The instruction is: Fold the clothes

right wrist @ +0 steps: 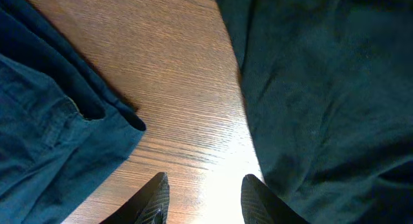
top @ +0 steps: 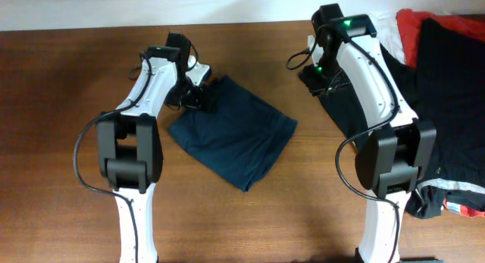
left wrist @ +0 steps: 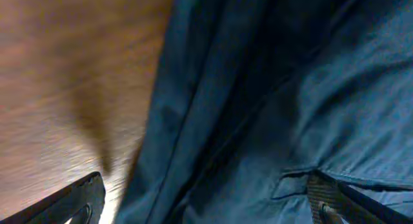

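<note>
The dark navy shorts [top: 235, 138] lie folded into a rough rectangle, set at an angle in the middle of the table. My left gripper [top: 194, 92] hovers over their far left corner. In the left wrist view the left gripper [left wrist: 206, 208] is open wide; one fingertip [left wrist: 80, 199] is over bare wood and the other [left wrist: 329, 199] over the blue cloth [left wrist: 258, 108], holding nothing. My right gripper [right wrist: 205, 199] is open above bare wood, between the shorts' edge [right wrist: 51, 140] and a black garment [right wrist: 322, 88]. From overhead the right gripper [top: 315, 79] is at the back.
A pile of black [top: 447, 89], red [top: 413, 24] and white clothes covers the table's right side and runs under the right arm. Brown wooden tabletop [top: 61, 104] shows to the left and along the front.
</note>
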Available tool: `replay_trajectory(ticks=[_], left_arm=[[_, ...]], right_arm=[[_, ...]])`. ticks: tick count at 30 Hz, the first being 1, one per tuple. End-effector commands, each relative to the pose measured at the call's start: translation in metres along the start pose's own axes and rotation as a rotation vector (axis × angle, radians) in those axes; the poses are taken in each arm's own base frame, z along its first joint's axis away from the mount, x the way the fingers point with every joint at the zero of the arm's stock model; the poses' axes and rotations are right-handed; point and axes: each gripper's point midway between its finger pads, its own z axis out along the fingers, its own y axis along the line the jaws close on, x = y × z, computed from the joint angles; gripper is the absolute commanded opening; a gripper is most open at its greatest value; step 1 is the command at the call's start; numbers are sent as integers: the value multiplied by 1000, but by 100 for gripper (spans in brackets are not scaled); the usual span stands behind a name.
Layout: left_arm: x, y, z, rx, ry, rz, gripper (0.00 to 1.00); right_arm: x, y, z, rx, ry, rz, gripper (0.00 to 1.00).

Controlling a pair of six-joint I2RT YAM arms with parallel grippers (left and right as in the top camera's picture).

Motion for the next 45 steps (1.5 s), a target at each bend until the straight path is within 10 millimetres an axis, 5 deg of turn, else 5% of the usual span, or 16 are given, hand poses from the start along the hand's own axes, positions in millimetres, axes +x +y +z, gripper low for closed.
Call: replay_trajectory(ticks=[1,4,6,10,12,16,23,25,27,30,32,34,39,42,45], left_arm=[[13,-2,20,45,62,-58,89],[33,2,26,39,147,-83,1],[53,37,17,-131,227,-181,0],[87,123,-38,-402,301,-385,0],[101,185,-82,-539,256,-514,0],[122,260,-127,-607,132,-692,0],[128,318,-147,-676,31,-645,2],[131,329,-159,-720,14,-663,87],[119,324,-173,-699,-36,-656,96],[47,261,-187,-426,-228,-515,95],[7,197,-167,-173,-283,-403,83],[-9,145,-141,-54,-233,-332,80],[4,55,-54,36,11,-237,81],[24,42,-23,25,107,-218,67],[44,68,-13,-110,175,-239,57]], right_arm=[[-1,-16,-17,1,-35,45,40],[0,-25,-20,0,-42,67,41],[0,-29,-21,-7,-45,83,40],[4,-37,-25,-17,-46,104,40],[5,-47,-30,-11,-56,129,40],[9,-63,-42,-6,-80,199,40],[9,-62,-43,-12,-82,239,40],[10,-62,-43,-12,-79,239,40],[10,-62,-43,-12,-79,239,40],[10,-62,-43,-12,-80,239,41],[10,-62,-43,-12,-79,239,41],[10,-62,-43,-11,-79,239,41],[13,-62,-43,-12,-67,239,41],[14,-62,-43,-11,-65,239,41],[15,-62,-42,-9,-60,239,41]])
